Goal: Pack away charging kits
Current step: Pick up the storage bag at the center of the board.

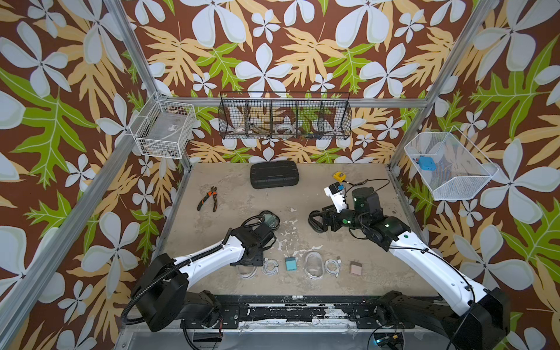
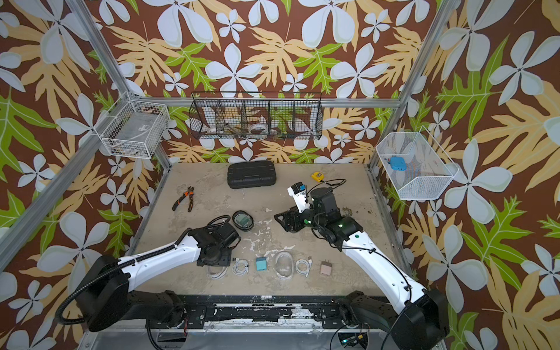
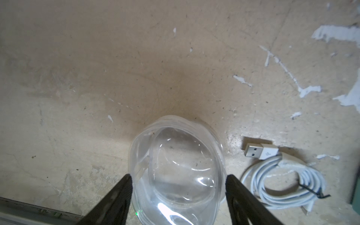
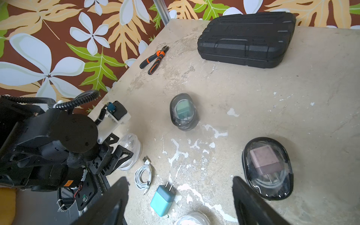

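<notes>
At the near edge of the worn beige table [image 1: 230,188], the left gripper [image 3: 178,175] sits low over an empty clear oval plastic case [image 3: 181,144], its 2 black fingers [image 3: 116,194] apart and flanking the shell's walls. Whether they press it cannot be told. The right gripper [image 4: 180,178] hangs with jaws wide and nothing between them, beside a black-rimmed oval case [image 4: 266,167] packed with a pink plug. A coiled white cable [image 3: 282,181] lies just beside 1 left finger, with a loose teal cube plug [image 4: 161,200] near it. The thin, slick shell looks likely to buckle or squirt free under a hard squeeze, and a drifting finger could drag the cable out of its coil.
</notes>
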Controlling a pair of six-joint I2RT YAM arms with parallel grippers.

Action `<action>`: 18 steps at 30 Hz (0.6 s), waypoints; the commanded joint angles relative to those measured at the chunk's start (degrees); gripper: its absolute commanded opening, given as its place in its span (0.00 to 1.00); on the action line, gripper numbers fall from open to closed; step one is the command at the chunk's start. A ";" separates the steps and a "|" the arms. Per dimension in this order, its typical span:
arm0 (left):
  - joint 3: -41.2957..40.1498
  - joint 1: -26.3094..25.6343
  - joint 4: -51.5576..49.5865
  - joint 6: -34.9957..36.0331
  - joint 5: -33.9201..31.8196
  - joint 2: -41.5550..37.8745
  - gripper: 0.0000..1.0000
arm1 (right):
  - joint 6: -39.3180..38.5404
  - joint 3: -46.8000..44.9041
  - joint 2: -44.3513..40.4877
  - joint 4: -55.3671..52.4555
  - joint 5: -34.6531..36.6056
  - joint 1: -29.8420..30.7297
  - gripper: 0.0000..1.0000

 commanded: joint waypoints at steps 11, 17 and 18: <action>0.41 -0.60 1.28 -1.85 -1.24 4.32 0.71 | -0.60 -1.65 -1.69 2.91 -0.54 0.03 0.84; 0.34 -1.05 1.56 -1.76 -1.24 4.58 0.61 | -0.53 -1.92 -1.60 3.16 -0.70 0.01 0.84; 0.16 -1.06 1.60 -1.75 -1.14 4.50 0.58 | -0.52 -1.92 -1.60 3.22 -0.70 0.10 0.84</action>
